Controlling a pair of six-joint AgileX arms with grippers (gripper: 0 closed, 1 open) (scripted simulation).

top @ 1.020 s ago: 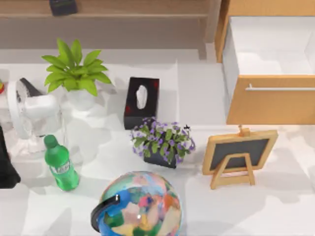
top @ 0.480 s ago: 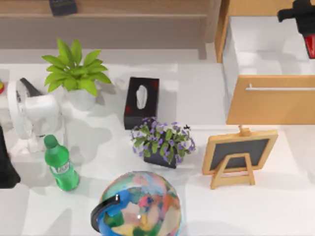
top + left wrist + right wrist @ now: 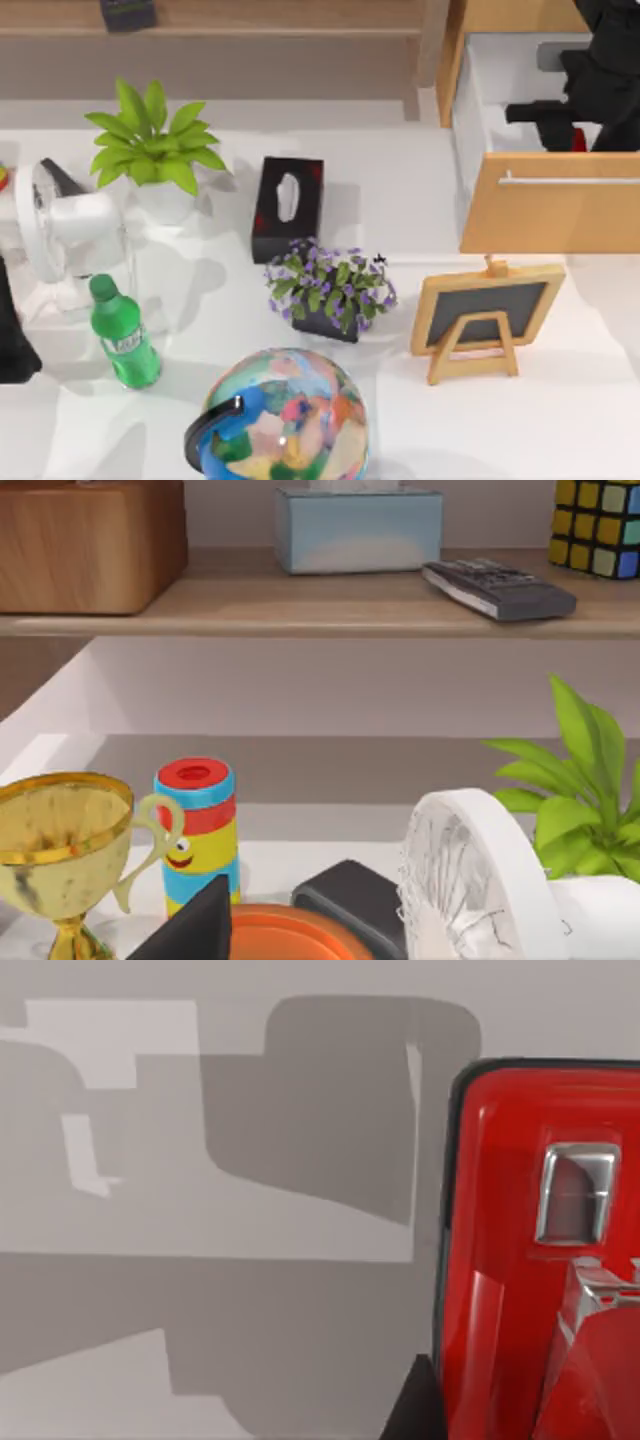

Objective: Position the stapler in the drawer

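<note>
At 1 o'clock, over drawer [image 3: 540,210] | right gripper [image 3: 578,130] grasps glossy red stapler [image 3: 540,1250] | left fingers: cannot tell

White table [image 3: 420,190], wooden shelf [image 3: 250,30] behind, pale wall [image 3: 350,680]

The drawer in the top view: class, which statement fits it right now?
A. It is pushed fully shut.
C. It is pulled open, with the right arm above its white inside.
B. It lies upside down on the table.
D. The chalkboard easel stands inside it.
C: the drawer is pulled out, its white inside showing, and the right gripper hangs over that inside with the red stapler.
</note>
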